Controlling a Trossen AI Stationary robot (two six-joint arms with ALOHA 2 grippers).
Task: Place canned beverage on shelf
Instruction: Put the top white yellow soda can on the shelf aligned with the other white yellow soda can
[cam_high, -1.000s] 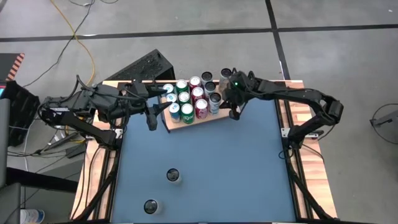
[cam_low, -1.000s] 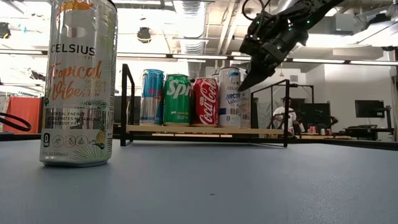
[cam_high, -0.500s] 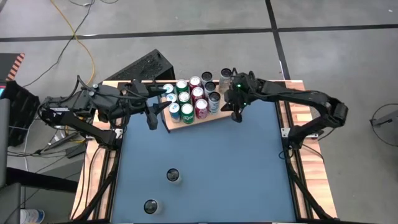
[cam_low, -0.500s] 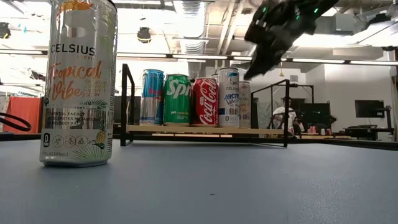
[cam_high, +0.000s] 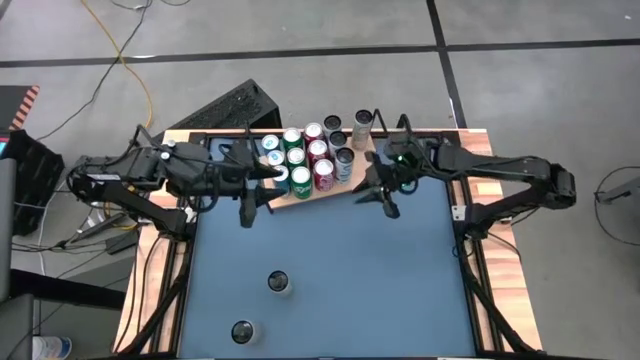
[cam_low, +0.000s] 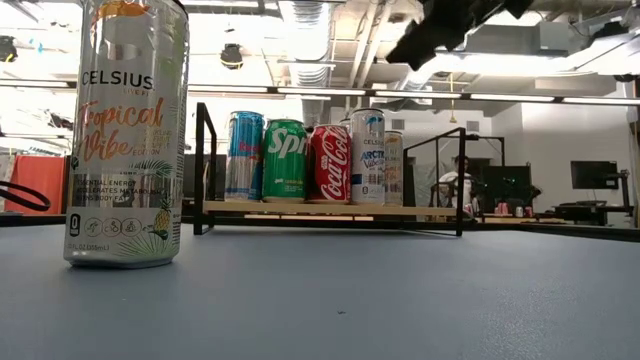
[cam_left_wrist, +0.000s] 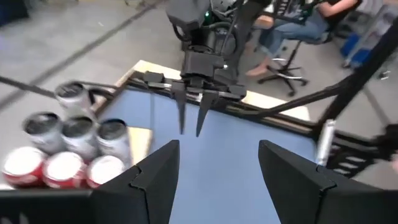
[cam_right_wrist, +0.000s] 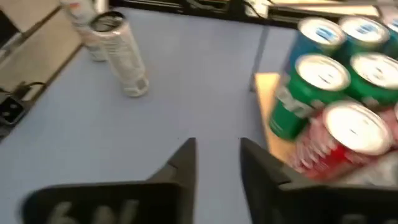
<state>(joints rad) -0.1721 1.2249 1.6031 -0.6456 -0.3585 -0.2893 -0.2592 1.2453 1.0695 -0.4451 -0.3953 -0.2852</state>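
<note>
The shelf (cam_high: 322, 194), a light-wood board in a black wire frame, stands at the table's far middle. Several cans (cam_high: 305, 160) stand upright on it, and they also show in the low view (cam_low: 330, 160). My right gripper (cam_high: 378, 200) hovers just off the shelf's right end, above the blue tabletop. It is open by a narrow gap and empty, as the right wrist view (cam_right_wrist: 217, 162) and the left wrist view (cam_left_wrist: 191, 127) show. My left gripper (cam_high: 255, 208) hovers by the shelf's near left corner, half open and empty (cam_left_wrist: 217, 168).
Two loose cans stand upright on the near left part of the blue tabletop: a Celsius can (cam_high: 242, 332) close to the low camera (cam_low: 125, 130) and another (cam_high: 279, 283). Both show in the right wrist view (cam_right_wrist: 118, 56). A seated person (cam_low: 460, 185) is in the room behind.
My right gripper has risen from beside the cans at the shelf's right end and drawn back toward the table's near edge, leaving the top of the low view. The shelf cans have stayed put. My left gripper has shifted a little toward the near right.
</note>
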